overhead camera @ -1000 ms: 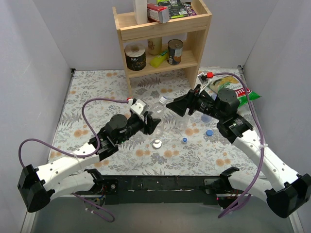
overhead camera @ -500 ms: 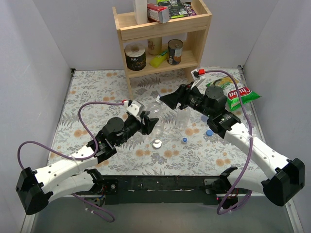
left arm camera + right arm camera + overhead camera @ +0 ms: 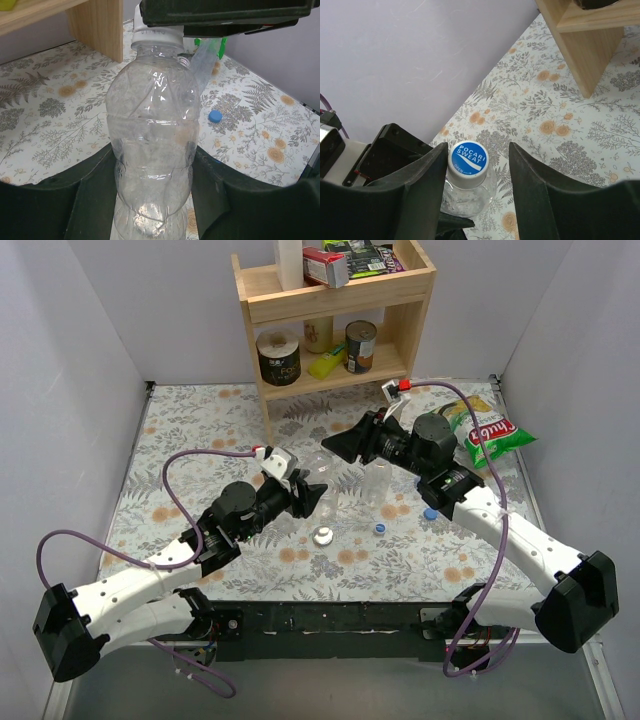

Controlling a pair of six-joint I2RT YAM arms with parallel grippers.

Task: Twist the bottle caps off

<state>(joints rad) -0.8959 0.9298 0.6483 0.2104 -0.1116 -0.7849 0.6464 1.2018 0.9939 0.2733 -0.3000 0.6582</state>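
Note:
My left gripper (image 3: 312, 496) is shut on the body of a clear crinkly bottle (image 3: 322, 472) and holds it upright mid-table. In the left wrist view the bottle (image 3: 152, 125) fills the gap between my fingers (image 3: 215, 195), with its cap (image 3: 157, 34) on top. My right gripper (image 3: 338, 448) is open and sits over that cap. In the right wrist view the blue-topped cap (image 3: 468, 158) lies between the open jaws of my right gripper (image 3: 477, 150), close to the left finger. A second clear bottle (image 3: 375, 485) stands beside. A whitish disc cap (image 3: 323, 535) and blue caps (image 3: 380, 528) (image 3: 430, 512) lie loose.
A wooden shelf (image 3: 335, 300) with tins and a yellow bottle stands at the back. A snack bag (image 3: 490, 435) lies at the right rear. White walls close in both sides. A loose blue cap (image 3: 215, 116) lies right of the held bottle.
My right gripper has moved left and forward, from beside the second bottle to over the held bottle's cap. The left gripper keeps the bottle almost still.

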